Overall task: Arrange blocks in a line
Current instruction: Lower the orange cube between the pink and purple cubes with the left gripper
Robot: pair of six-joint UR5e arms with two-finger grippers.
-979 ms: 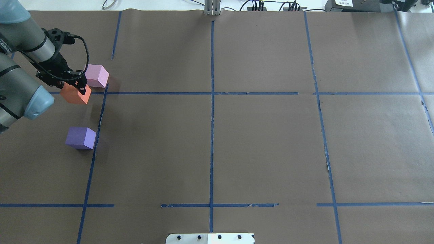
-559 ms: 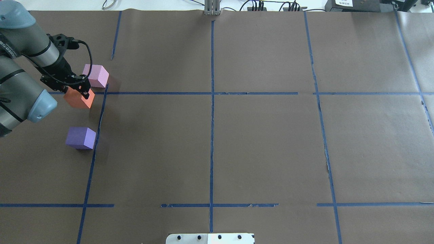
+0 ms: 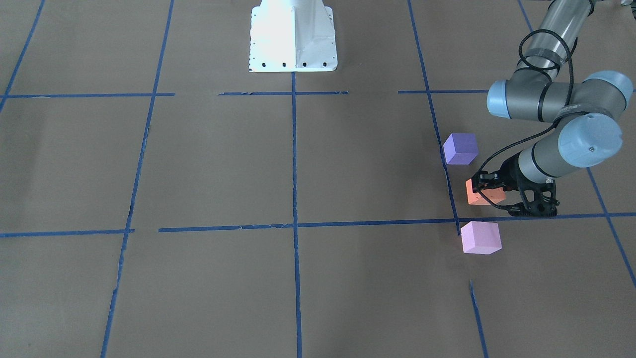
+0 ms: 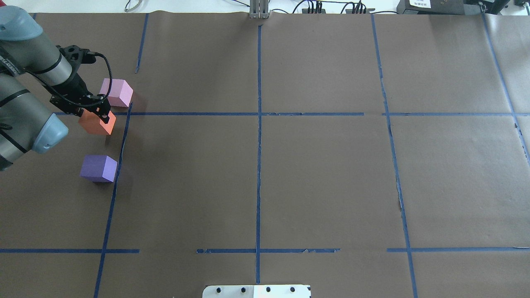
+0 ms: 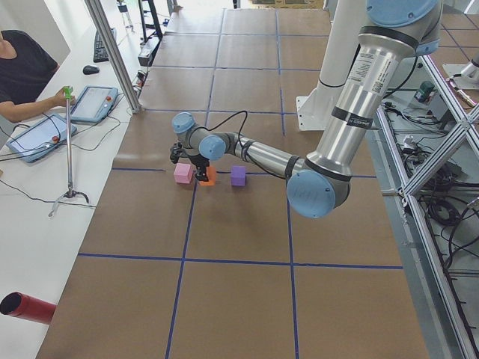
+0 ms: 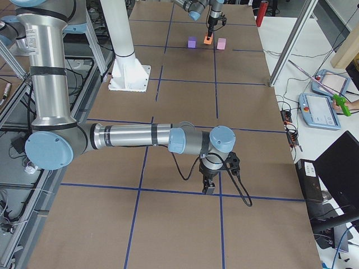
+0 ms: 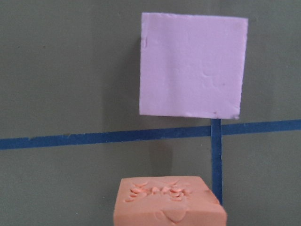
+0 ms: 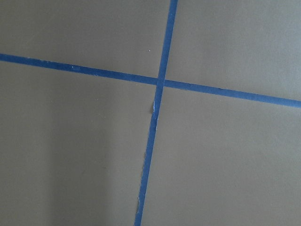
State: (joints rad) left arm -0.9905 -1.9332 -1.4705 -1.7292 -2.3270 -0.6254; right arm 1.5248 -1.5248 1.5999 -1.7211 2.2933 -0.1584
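Observation:
My left gripper [image 4: 92, 115] is shut on the orange block [image 4: 97, 124], low over the brown table at the far left, just on my side of a blue tape line. The wrist view shows the orange block's dented top [image 7: 167, 202] at the bottom edge. The pink-lilac block [image 4: 116, 92] [image 7: 193, 66] sits just beyond that line. The blue-violet block [image 4: 98, 168] sits nearer to me. In the front view they show as blue-violet [image 3: 460, 148], orange [image 3: 481, 195] and pink-lilac [image 3: 480, 237]. My right gripper [image 6: 208, 185] hangs low over bare table at the other end; I cannot tell whether it is open.
Blue tape lines [image 4: 258, 114] divide the brown paper into squares. The white robot base plate [image 3: 292, 35] stands at the near middle edge. An operator with tablets [image 5: 45, 123] sits beyond the far table edge, next to a thin stand [image 5: 69, 149].
My left gripper has carried the orange block a little to the right and toward me, closer to the blue-violet block. The other two blocks have not moved.

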